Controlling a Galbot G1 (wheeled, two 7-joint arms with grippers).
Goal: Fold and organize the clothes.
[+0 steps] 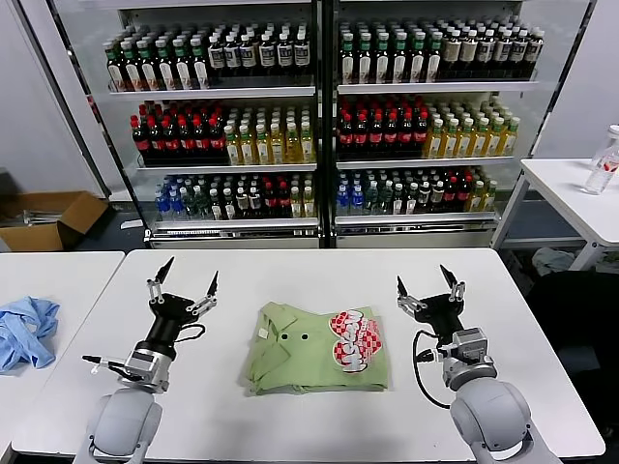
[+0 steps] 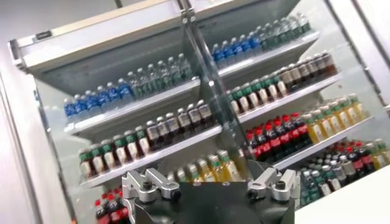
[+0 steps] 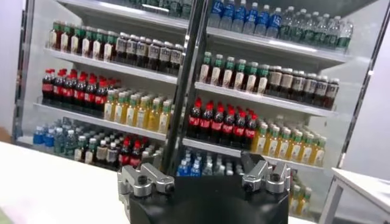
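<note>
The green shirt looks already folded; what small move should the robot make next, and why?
Probably lower the right gripper to the folded green shirt to slide it aside. Both grippers, the left gripper too, are open, raised and empty, flanking the shirt on the white table.

Grey rounded arms, black cables, silver-knuckled left claw [image 1: 185, 280] and right claw [image 1: 426, 283] with dark pointed fingers.

Three views: one overhead, two wrist-mounted.
Looking forward and down from head height over the white table [image 1: 319, 416] to the drinks cooler [image 1: 324, 116]; from each wrist, aimed level at that same cooler [image 2: 201, 103] [image 3: 183, 91], closer in, past the raised end effector base.
</note>
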